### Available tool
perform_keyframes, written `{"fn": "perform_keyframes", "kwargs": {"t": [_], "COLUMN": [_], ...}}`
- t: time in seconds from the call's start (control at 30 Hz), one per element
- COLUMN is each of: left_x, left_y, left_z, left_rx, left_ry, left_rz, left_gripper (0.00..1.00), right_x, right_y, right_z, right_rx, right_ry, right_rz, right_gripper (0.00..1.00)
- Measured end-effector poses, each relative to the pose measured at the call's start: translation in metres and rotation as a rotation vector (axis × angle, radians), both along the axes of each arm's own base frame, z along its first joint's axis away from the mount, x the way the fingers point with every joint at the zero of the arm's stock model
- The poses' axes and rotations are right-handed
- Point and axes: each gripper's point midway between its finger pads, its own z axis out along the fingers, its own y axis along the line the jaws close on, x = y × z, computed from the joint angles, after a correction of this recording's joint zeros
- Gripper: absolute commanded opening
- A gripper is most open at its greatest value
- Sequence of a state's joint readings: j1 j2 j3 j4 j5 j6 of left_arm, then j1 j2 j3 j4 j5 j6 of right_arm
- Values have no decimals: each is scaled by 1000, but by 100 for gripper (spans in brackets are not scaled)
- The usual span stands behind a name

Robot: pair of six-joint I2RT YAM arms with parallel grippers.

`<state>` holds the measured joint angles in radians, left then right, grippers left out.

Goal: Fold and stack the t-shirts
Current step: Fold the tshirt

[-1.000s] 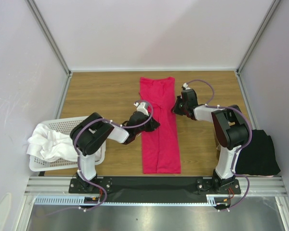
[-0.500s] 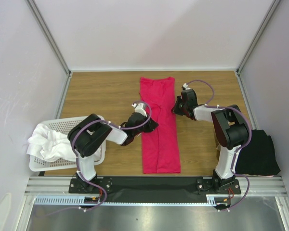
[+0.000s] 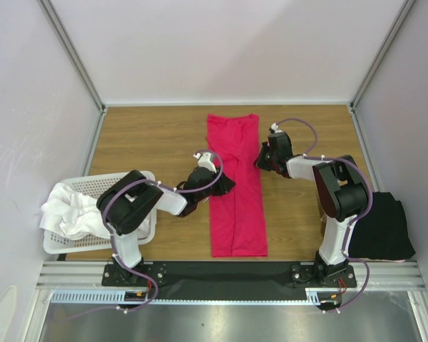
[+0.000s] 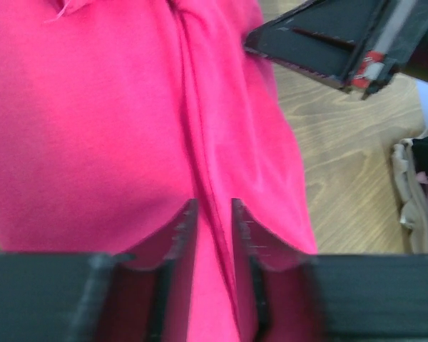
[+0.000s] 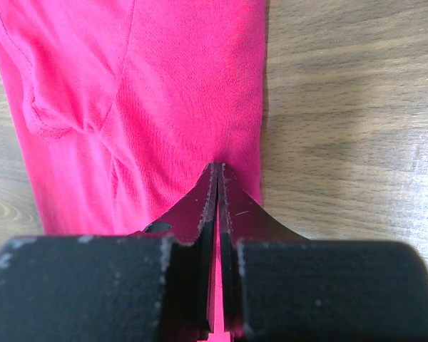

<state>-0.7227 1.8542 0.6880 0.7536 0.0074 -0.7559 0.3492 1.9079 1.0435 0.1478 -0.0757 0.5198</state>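
The pink shirt (image 3: pixel 239 214) lies flat in the middle of the surface (image 3: pixel 150 135), folded into a long narrow strip that runs from the upper centre of the overhead view down to the near edge. Its sleeves are tucked in, and a lengthwise crease shows down the lower half.

The left gripper (image 3: pixel 227 184) sits over the middle of the strip, about halfway along. In its wrist view the left gripper (image 4: pixel 212 214) has its fingers (image 4: pixel 185 228) a narrow gap apart, low over the cloth. A raised seam of the pink shirt (image 4: pixel 93 121) runs up between them, and they are not clamped on it.

The right gripper (image 3: pixel 258 162) is at the strip's right edge, a little farther up the frame than the left one. In its wrist view the right gripper (image 5: pixel 217 171) has its fingers pressed together on the shirt's edge, with a sliver of pink showing between them low in the frame. Bare wood lies just to the right of that edge.

The black shirt (image 3: pixel 385 228) lies in a heap at the lower right, beyond the right arm's base. The white shirts (image 3: pixel 71 210) are bunched in the basket (image 3: pixel 57 246) at the lower left, spilling over its left rim.
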Motion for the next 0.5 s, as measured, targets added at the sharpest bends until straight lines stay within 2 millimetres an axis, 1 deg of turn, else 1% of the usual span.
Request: {"fn": "perform_keyframes", "kwargs": {"t": [0.1, 0.2, 0.27, 0.37, 0.43, 0.5], "left_x": [-2, -9, -19, -40, -55, -72], "left_y": [-1, -2, -3, -7, -10, -13], "left_z": [8, 22, 33, 43, 40, 29], "left_rx": [-3, -3, -5, -14, -9, 7], "left_ry": [-14, -41, -60, -77, -69, -45], "left_rz": [-8, -24, -35, -65, -82, -106], "left_gripper": [38, 40, 40, 40, 40, 40], "right_x": [0, 0, 0, 0, 0, 0], "right_y": [0, 0, 0, 0, 0, 0], "right_z": [0, 0, 0, 0, 0, 0], "right_rx": [0, 0, 0, 0, 0, -1], "right_ry": [0, 0, 0, 0, 0, 0], "right_rz": [0, 0, 0, 0, 1, 1], "right_gripper": [0, 0, 0, 0, 0, 0]}}
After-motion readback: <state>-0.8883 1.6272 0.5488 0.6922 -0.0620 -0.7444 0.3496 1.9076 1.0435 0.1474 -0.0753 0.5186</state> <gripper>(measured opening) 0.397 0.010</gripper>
